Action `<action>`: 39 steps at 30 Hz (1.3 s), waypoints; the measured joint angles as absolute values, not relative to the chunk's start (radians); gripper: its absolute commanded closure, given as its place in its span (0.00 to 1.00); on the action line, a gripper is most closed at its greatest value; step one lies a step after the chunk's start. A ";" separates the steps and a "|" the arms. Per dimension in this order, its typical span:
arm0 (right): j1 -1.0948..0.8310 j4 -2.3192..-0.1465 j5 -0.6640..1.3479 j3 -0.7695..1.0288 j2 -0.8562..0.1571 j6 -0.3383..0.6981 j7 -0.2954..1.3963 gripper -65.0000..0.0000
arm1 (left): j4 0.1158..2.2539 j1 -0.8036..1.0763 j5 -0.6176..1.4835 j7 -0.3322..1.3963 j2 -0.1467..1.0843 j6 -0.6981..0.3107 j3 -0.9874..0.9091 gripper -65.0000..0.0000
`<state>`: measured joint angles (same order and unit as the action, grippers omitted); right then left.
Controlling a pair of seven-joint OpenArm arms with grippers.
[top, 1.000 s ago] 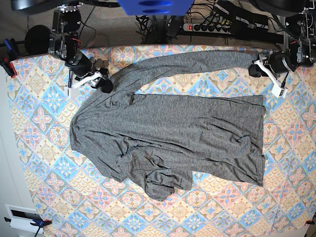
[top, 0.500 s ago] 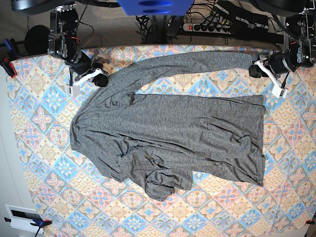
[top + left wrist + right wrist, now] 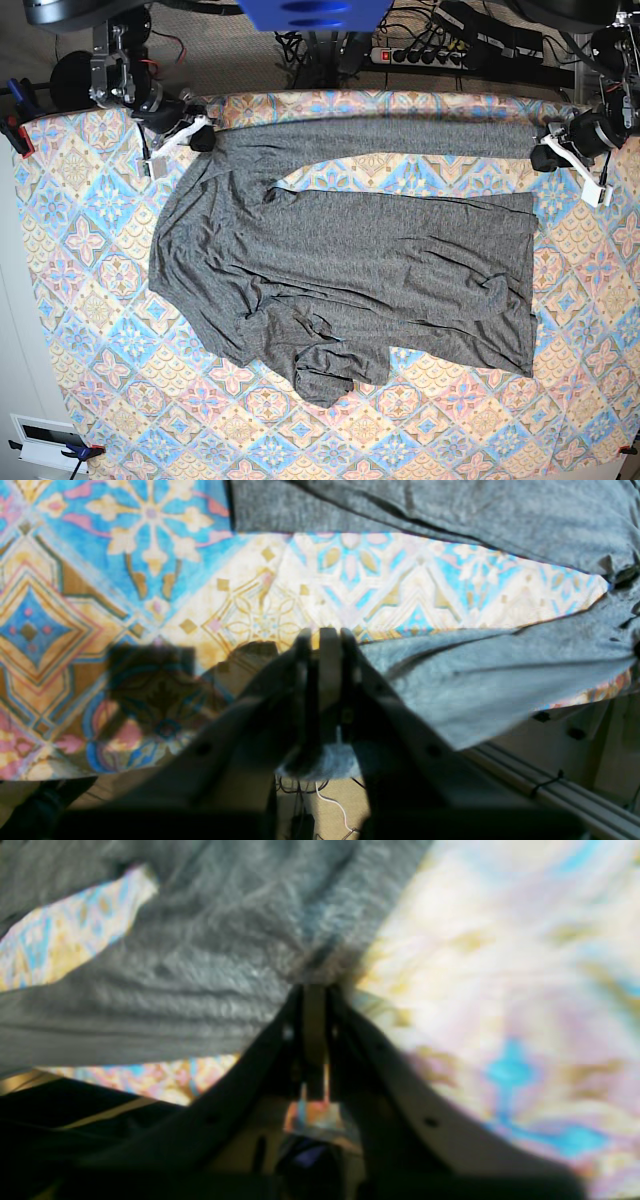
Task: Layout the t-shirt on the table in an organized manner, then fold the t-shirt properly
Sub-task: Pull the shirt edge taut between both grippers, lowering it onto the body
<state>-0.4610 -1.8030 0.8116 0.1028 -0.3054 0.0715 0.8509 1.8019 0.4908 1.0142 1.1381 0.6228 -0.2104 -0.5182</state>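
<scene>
From where I sit, the t-shirt [image 3: 350, 270] lies spread across the middle of the table [image 3: 90, 330], body roughly flat with wrinkles near its lower edge. One long sleeve stretches straight along the far edge, from the shoulder at the base view's left to the cuff at its right. The other sleeve is bunched in a rumpled heap under the body, near the table's front.

My right gripper [image 3: 200, 137] sits at the shoulder end, jaws pinched tight on the grey knit; its wrist view shows the fabric [image 3: 200, 970] gathered right at the closed tips [image 3: 314, 990]. My left gripper [image 3: 545, 157] is at the far cuff end, jaws likewise narrowed onto a fold of sleeve, with cloth [image 3: 475, 680] running away from the tips [image 3: 322, 635] over the table's edge.

Behind the table I see a power strip [image 3: 425, 55] and a tangle of cables [image 3: 300, 45]. Clamps [image 3: 15, 130] grip the patterned cloth at the base view's left edge, and another sits by a white box [image 3: 45, 440] at the near corner. Nothing lies on top of the shirt.
</scene>
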 measured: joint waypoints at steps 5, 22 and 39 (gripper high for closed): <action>-0.463 -1.815 0.815 0.102 -0.308 0.075 0.855 1.00 | 1.802 0.490 1.013 1.139 0.620 -0.210 -0.521 1.00; -0.239 -1.848 0.815 0.093 -0.254 0.073 1.034 1.00 | 1.801 0.338 1.009 1.148 0.537 -0.202 -0.601 1.00; -0.019 -1.749 0.812 0.094 -0.237 0.071 1.044 1.00 | 1.767 0.213 1.008 1.147 0.498 -0.203 -0.685 1.00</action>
